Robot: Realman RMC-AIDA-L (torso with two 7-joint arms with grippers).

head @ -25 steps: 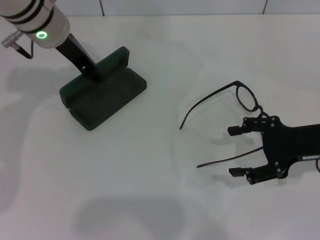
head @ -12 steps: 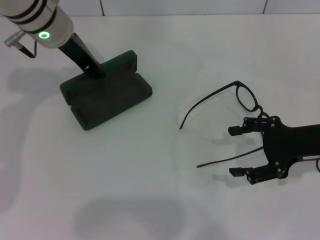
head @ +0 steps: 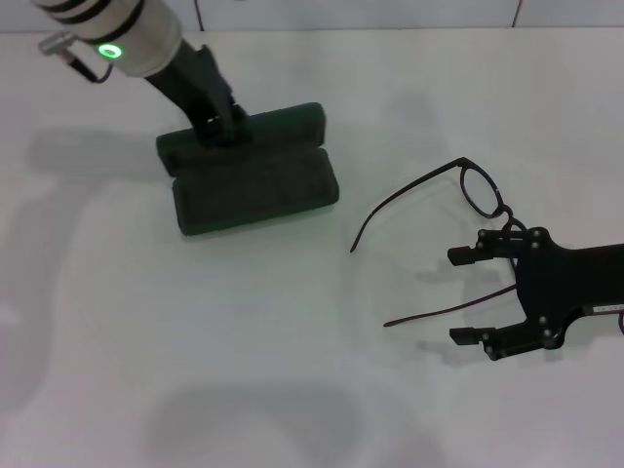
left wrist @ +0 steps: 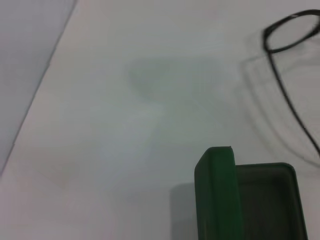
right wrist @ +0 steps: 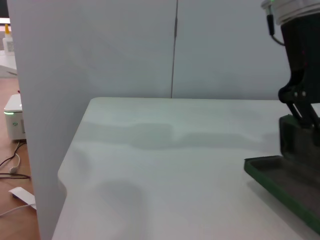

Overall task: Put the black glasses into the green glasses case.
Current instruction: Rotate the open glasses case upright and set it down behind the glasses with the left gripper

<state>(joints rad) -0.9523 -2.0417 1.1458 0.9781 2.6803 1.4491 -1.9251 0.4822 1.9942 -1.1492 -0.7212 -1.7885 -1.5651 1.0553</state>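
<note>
Over on the right of the counter (head: 292, 370) | right gripper (head: 466, 295) hanging jaws apart, above one temple of the black glasses (head: 458, 205), lenses just beyond | left gripper (head: 216, 125) clamping the open green glasses case (head: 255, 185) | case well apart, long axis crosswise

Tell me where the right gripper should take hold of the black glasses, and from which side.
Probably grip the near temple arm of the black glasses from above. It lies flat well below the fingers of the open right gripper, so the gripper must still move down to it. The left gripper is at the open green glasses case.
</note>
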